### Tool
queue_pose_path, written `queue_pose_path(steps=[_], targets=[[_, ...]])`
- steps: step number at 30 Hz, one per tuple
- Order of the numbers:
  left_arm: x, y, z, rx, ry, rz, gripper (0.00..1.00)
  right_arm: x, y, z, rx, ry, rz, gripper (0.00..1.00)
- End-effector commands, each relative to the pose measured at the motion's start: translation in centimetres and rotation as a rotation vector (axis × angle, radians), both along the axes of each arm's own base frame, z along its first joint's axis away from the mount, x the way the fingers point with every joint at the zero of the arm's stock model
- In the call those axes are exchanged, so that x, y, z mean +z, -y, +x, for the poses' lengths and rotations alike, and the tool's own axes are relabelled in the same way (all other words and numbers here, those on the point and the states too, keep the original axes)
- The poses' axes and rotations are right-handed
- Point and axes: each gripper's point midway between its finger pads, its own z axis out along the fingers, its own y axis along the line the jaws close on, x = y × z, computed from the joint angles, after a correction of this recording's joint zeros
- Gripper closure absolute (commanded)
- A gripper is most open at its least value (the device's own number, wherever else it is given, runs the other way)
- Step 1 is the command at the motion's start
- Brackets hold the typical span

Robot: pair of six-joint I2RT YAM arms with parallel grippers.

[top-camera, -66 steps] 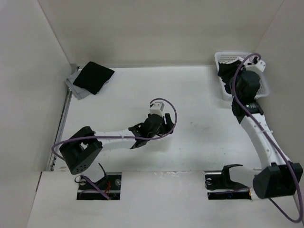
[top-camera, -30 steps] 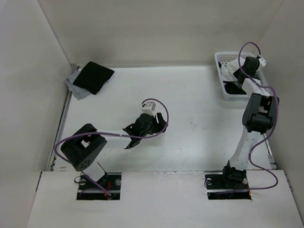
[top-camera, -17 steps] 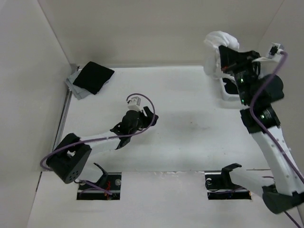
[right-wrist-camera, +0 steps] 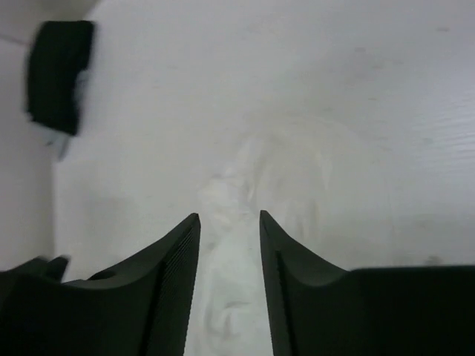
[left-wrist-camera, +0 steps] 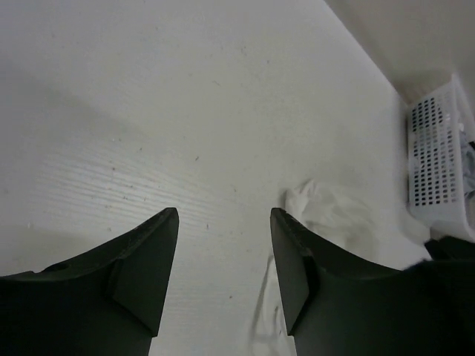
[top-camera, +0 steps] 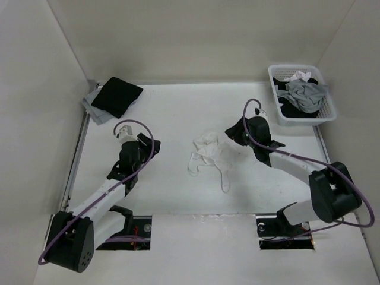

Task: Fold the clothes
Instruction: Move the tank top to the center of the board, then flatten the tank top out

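- Flat white table point(top-camera: 178, 113), matte, with a few faint specks near the middle.
- Boxed in by plain off-white panels: back wall point(top-camera: 196, 41), left wall point(top-camera: 35, 89), right wall point(top-camera: 356, 53).
- Metal rail point(top-camera: 79, 148) along the table's left edge, at the foot of the left wall.
- White ledge point(top-camera: 202, 249) across the near edge, with two cut-outs around the arm bases.
- Crumpled near the table's middle, flat on the surface: white top point(top-camera: 208, 155), with one thin strap point(top-camera: 226, 178) trailing toward the near edge.
- Same top seen from the left wrist point(left-wrist-camera: 334, 222) ahead and to the right, and from the right wrist point(right-wrist-camera: 245, 222) straight ahead, blurred.
- Left gripper point(top-camera: 145, 145) low over bare table, well left of the top, jaws about half open, nothing between them point(left-wrist-camera: 223, 215).
- Right gripper point(top-camera: 234, 132) just right of the top, jaws parted and empty point(right-wrist-camera: 228, 216); not touching the fabric.
- Far right corner: white perforated basket point(top-camera: 306, 122), also in the left wrist view point(left-wrist-camera: 434, 163), holding a grey garment point(top-camera: 306, 94) on darker clothes.
- Far left corner: folded black cloth point(top-camera: 117, 95) on top of a grey cloth point(top-camera: 92, 110); black cloth also in the right wrist view point(right-wrist-camera: 59, 74).
- Purple cables point(top-camera: 139, 127) looping over both arms.
- Any lettering on the arms too small to read.
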Motion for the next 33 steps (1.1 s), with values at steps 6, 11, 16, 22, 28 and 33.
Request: queue_pose_path(steps=[6, 11, 16, 22, 28, 33], targets=[[0.4, 11.3, -4.4, -0.405, 0.061, 0.229, 0.68, 1.5, 3.5, -2.1, -0.085, 0.108, -0.072, 0.8], [-2.8, 17.1, -7.3, -0.628, 0.053, 0.545, 0.65, -4.3, 3.5, -10.5, -0.057, -0.043, -0.092, 0.93], [-5.4, 17.4, -7.9, -0.649, 0.022, 0.718, 0.63, -7.7, 3.3, -16.3, -0.025, -0.155, -0.072, 0.66], [-7.3, 17.2, -9.0, -0.683, -0.05, 0.76, 0.64, -8.8, 2.6, -18.6, 0.007, -0.213, -0.086, 0.57], [-9.0, 16.3, -8.9, -0.67, -0.112, 0.785, 0.63, -10.4, 2.7, -19.3, -0.01, -0.273, -0.156, 0.57], [-10.5, 15.9, -8.7, -0.66, -0.169, 0.814, 0.84, -11.2, 2.8, -19.1, -0.025, -0.308, -0.225, 0.57]])
